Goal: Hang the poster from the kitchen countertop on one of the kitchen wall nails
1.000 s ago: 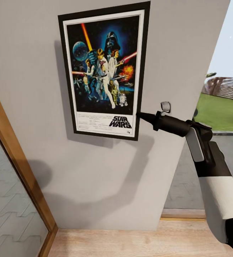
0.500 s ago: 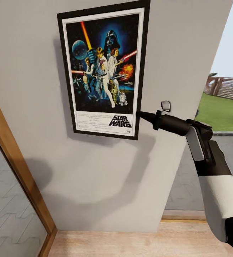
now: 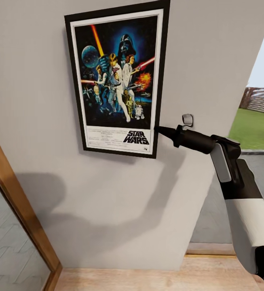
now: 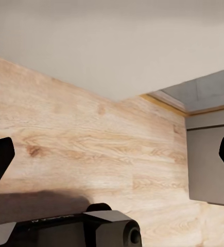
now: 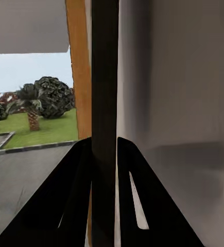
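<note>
The black-framed, white-bordered Star Wars poster (image 3: 117,79) is held in front of the grey wall (image 3: 212,48), slightly tilted. The right gripper (image 3: 158,129) pinches its lower right edge. The camera has shifted; poster and gripper look unmoved.

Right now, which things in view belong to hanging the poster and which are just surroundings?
Part of the job:
- poster, held in front of the grey wall
- right pincer, shut on the poster's right edge

Just surroundings:
- wooden frame
- wood floor
- lawn outside
- left pincer, open over the floor
</note>
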{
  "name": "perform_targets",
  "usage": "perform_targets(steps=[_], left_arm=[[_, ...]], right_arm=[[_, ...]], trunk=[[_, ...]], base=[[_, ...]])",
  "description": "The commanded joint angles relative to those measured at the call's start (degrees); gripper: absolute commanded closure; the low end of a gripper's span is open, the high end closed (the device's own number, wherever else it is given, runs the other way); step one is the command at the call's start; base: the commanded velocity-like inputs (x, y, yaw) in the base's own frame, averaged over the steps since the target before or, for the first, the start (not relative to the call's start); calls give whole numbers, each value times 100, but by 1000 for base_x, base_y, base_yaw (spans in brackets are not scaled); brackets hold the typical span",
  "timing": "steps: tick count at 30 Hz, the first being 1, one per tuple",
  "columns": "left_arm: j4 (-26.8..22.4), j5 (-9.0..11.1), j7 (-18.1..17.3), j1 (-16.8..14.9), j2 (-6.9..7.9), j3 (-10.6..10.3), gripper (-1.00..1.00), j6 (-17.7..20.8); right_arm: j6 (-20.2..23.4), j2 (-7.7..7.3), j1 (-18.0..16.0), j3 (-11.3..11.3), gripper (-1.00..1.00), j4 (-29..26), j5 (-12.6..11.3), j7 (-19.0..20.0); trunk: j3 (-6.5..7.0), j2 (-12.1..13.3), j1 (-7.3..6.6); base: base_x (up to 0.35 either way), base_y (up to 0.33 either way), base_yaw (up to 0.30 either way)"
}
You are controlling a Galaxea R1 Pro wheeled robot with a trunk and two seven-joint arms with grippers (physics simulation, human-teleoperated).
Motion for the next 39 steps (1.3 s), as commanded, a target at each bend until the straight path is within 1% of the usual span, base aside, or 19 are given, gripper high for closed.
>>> perform_targets(steps=[1, 11, 39], left_arm=[[-2, 29, -4, -3, 5, -48, -100, -46], [-2, 28, -4, -3, 10, -48, -100, -46], [-2, 31, -4, 2, 11, -39, -100, -46]], right_arm=[[53, -5, -5, 11, 100, 3, -56, 3], [43, -5, -5, 15, 100, 11, -56, 1], [41, -5, -4, 20, 100, 12, -56, 1]], trunk=[[-13, -13, 5], [-13, -13, 5], [-13, -13, 5]], base=[[86, 0, 0], [78, 0, 0], [1, 0, 0]])
